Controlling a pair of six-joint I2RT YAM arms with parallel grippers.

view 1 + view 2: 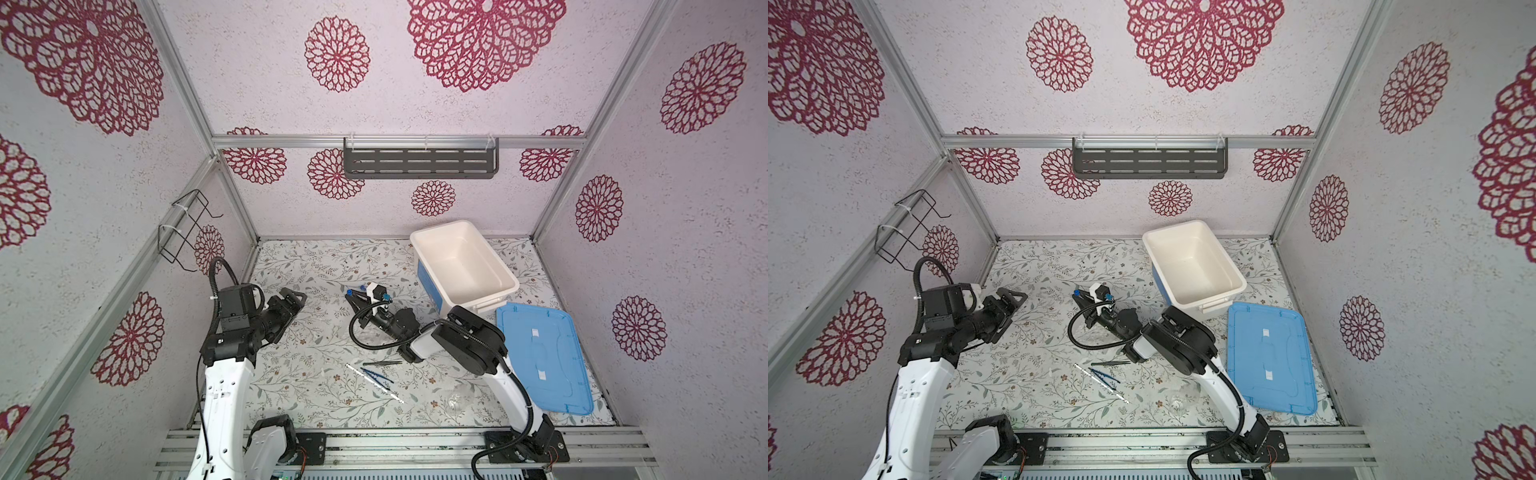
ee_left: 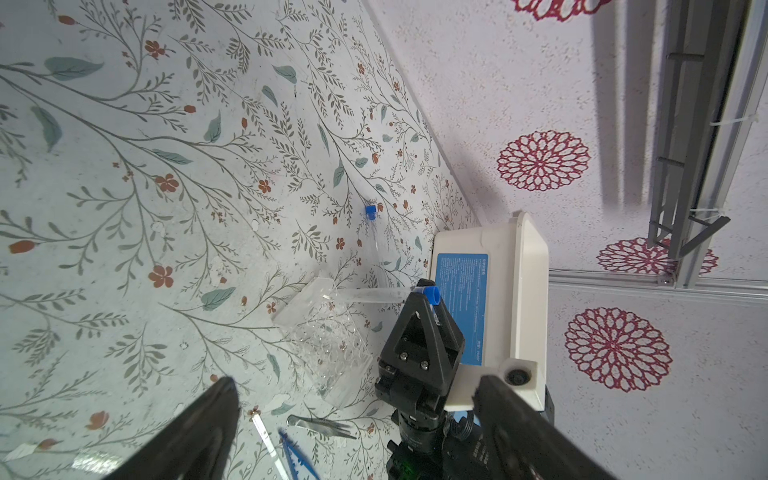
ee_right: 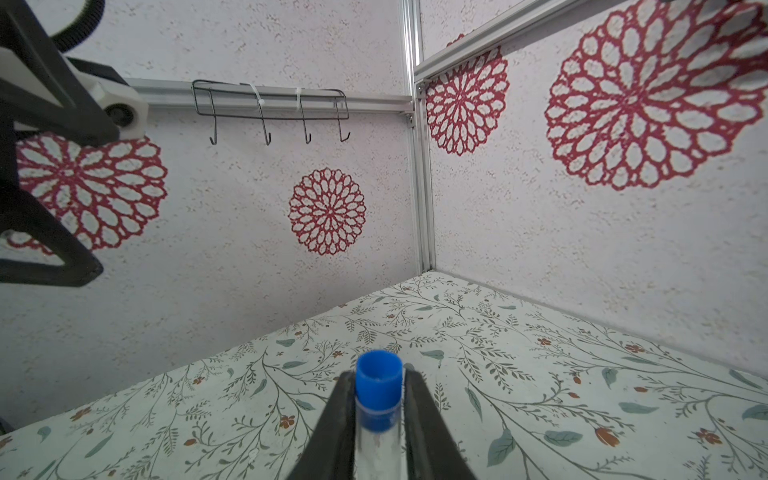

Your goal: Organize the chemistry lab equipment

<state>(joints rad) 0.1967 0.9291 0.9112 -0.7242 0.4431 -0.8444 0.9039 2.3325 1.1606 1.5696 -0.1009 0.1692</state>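
right gripper (image 3: pixel 378 374): fingers narrow, closed from both sides on the held tube (image 3: pixel 376 453) at its blue cap (image 2: pixel 433 296). I judge the grip sits this high so the bare length below is free to go into a hole.
held tube, axis: long axis upright, with the cap up at finger level and the closed end pointing down below the fingers.
held tube, place: between the right fingertips, its lower end at the top of the see-through tube holder (image 2: pixel 328 345). Whether it is already inside a hole cannot be told.
holder: on the table (image 1: pixel 316 266), directly beneath the right fingers. That is probably why they reach in level, not from above.
second tube (image 2: pixel 377 245): flat on the table just beyond the right fingertips, long axis roughly along their reach, cap at the far end.
left gripper (image 1: pixel 293 296): fingers spread wide with nothing between them, well apart from the holder and seemingly out of the way of the insertion.
flat tools: the dark metal tweezers (image 1: pixel 382 363), blue tweezers (image 1: pixel 376 375) and thin white stick (image 1: pixel 375 383) lie behind the right fingers on the wrist side, well apart from both sets of fingertips.
small clear vessel (image 1: pixel 459 397): farther behind the right fingers again.
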